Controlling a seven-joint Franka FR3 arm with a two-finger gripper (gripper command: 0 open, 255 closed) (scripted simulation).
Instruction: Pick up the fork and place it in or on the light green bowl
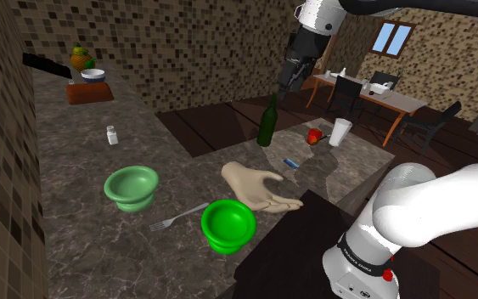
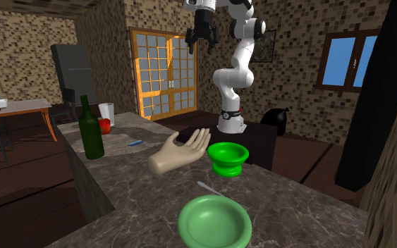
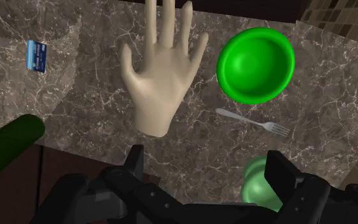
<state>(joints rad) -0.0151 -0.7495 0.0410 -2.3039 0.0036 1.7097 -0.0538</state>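
Black gripper fingers rise nearest my wrist camera, the 2 spread wide with nothing between them. On the shoulder view I see the gripper hanging high above the marbled counter.

I take the beige model hand as my landmark; it lies flat on the counter, palm up. The fork lies flat near the hand's wrist end, on its little-finger side, between the 2 bowls. It sits just beside the bright green bowl and apart from the light green bowl. The bright green bowl stands next to the hand's little finger. The light green bowl sits beyond the fork from the hand, partly behind 1 of my fingers.

On the hand's thumb side, well apart, lies a small blue card; I cannot read its print. Farther out on that side stands a dark green bottle, upright.
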